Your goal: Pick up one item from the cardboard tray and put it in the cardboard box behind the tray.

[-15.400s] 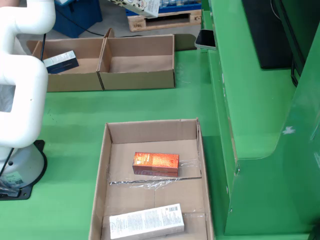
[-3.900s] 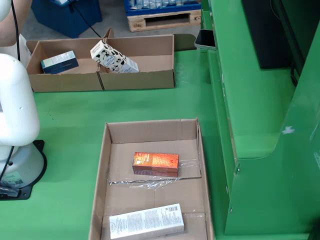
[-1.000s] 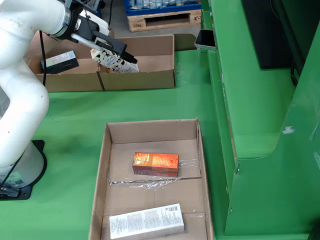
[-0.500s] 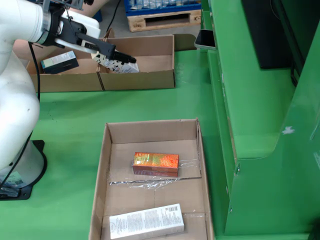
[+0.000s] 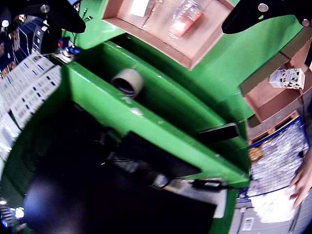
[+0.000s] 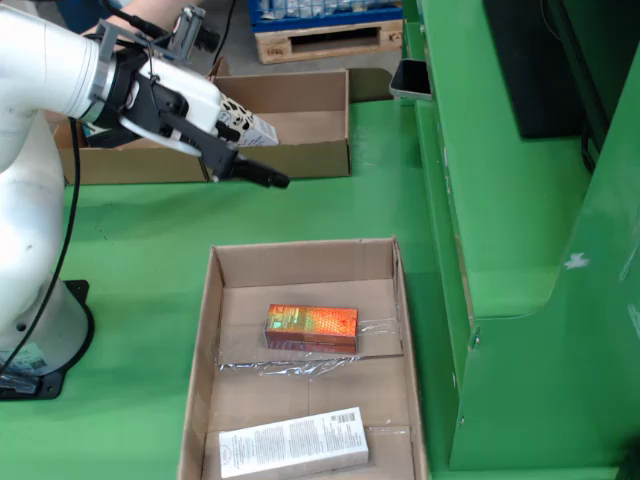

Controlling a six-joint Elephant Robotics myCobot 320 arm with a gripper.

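**A packing bay on a workshop floor**

This looks like an industrial packing or warehouse station, not a home. Everything is built of bright green painted metal: the table (image 6: 150,250) and a raised green shelf (image 6: 500,200) alongside. A wooden pallet (image 6: 315,40) sits at the back, loaded with blue crates (image 6: 320,12). Open cardboard boxes (image 6: 300,125) stand about, a roll of tape (image 5: 127,82) lies on a ledge, and stacks of printed sheets (image 5: 29,83) are piled nearby.
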